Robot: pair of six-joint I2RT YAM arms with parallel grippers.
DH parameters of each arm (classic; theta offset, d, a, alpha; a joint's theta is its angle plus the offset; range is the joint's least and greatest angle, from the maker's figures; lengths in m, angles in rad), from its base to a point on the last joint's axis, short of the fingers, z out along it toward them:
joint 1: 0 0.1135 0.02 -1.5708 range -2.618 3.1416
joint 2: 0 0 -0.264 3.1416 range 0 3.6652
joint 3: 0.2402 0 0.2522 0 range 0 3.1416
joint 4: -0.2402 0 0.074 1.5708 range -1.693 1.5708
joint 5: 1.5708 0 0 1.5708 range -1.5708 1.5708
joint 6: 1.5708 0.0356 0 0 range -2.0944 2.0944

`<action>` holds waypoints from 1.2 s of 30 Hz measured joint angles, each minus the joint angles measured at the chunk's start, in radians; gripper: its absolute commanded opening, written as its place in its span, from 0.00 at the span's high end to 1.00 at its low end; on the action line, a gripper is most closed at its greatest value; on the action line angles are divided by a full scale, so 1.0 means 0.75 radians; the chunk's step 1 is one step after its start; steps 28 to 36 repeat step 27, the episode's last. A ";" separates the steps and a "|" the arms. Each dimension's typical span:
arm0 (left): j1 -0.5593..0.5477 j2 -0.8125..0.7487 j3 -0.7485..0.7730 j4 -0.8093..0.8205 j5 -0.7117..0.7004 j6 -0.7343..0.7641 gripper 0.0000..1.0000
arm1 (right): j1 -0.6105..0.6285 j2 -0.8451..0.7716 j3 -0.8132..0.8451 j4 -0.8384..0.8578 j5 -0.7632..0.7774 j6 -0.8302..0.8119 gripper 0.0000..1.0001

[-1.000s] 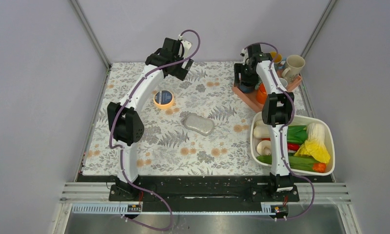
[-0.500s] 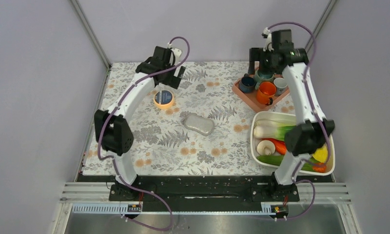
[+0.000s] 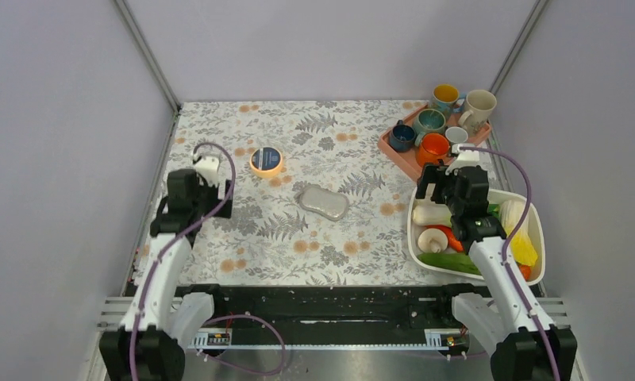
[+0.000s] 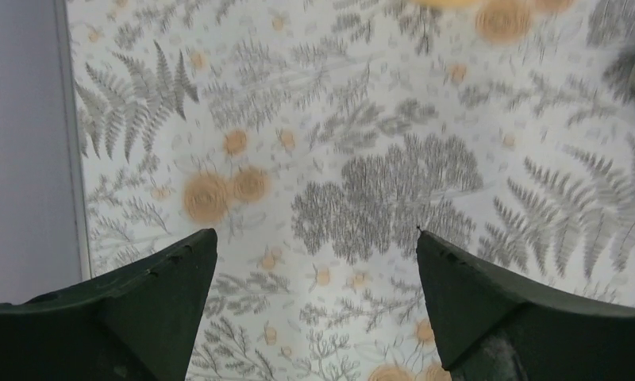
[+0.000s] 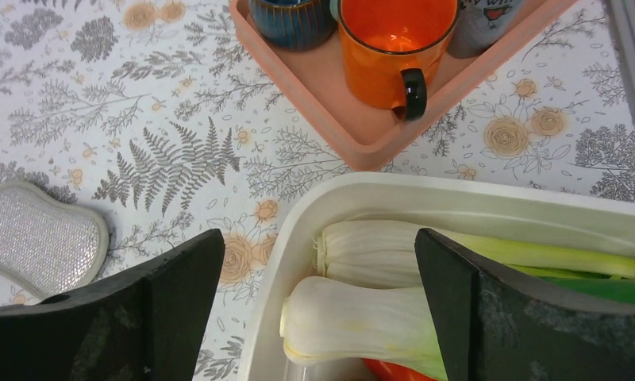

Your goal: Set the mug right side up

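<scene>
Several mugs stand on a pink tray (image 3: 396, 158) at the back right. Among them are an orange mug (image 3: 433, 148) (image 5: 390, 48) and a teal mug (image 3: 429, 121), both mouth up, and a dark blue mug (image 3: 401, 136) (image 5: 292, 20). A small grey cup (image 3: 456, 135) is cut off in the right wrist view, and I cannot tell which way up it is. My right gripper (image 3: 445, 184) (image 5: 318, 234) hangs open and empty over the corner of the vegetable tub, short of the tray. Far from the mugs, my left gripper (image 3: 194, 198) (image 4: 314, 234) is open and empty over the patterned cloth at the left.
A white tub (image 3: 414, 238) (image 5: 298, 230) of leeks and other vegetables sits at the right. A silver sponge (image 3: 324, 202) (image 5: 36, 234) lies mid-table and an orange tape roll (image 3: 266, 159) sits behind it. Two more mugs (image 3: 479, 107) stand at the back of the tray. Walls close in both sides.
Both arms have pulled back from the far side of the table towards their bases. The right gripper has left the mug tray and its jaws have spread wider.
</scene>
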 measured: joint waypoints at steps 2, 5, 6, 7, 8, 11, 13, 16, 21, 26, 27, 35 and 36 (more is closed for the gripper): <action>0.026 -0.258 -0.283 0.118 0.037 0.066 0.01 | 0.000 -0.098 -0.127 0.087 0.018 0.020 0.01; 0.028 -0.447 -0.539 0.314 0.089 0.083 0.01 | 0.000 -0.252 -0.304 0.218 0.082 0.038 0.01; 0.028 -0.457 -0.588 0.377 0.096 0.072 0.01 | 0.000 -0.301 -0.367 0.260 0.108 0.043 0.01; 0.028 -0.452 -0.627 0.438 0.095 0.052 0.01 | 0.000 -0.350 -0.434 0.304 0.135 0.047 0.01; 0.029 -0.434 -0.649 0.482 0.091 0.028 0.01 | 0.000 -0.388 -0.490 0.332 0.154 0.048 0.01; 0.028 -0.305 -0.657 0.617 0.041 -0.039 0.01 | 0.000 -0.501 -0.674 0.449 0.220 0.051 0.00; 0.028 -0.241 -0.658 0.682 -0.020 -0.082 0.01 | 0.000 -0.553 -0.772 0.529 0.267 0.050 0.01; 0.028 -0.254 -0.689 0.791 -0.106 -0.133 0.01 | 0.000 -0.596 -0.849 0.610 0.317 0.049 0.01; 0.029 -0.275 -0.699 0.875 -0.158 -0.179 0.01 | 0.000 -0.577 -0.855 0.695 0.342 0.051 0.01; 0.028 -0.275 -0.699 0.874 -0.174 -0.197 0.01 | 0.000 -0.522 -0.854 0.717 0.345 0.051 0.01; 0.028 -0.275 -0.699 0.874 -0.185 -0.209 0.01 | 0.000 -0.514 -0.854 0.719 0.344 0.051 0.01; 0.028 -0.275 -0.699 0.874 -0.185 -0.209 0.01 | 0.000 -0.514 -0.854 0.719 0.344 0.051 0.01; 0.028 -0.275 -0.699 0.874 -0.185 -0.209 0.01 | 0.000 -0.514 -0.854 0.719 0.344 0.051 0.01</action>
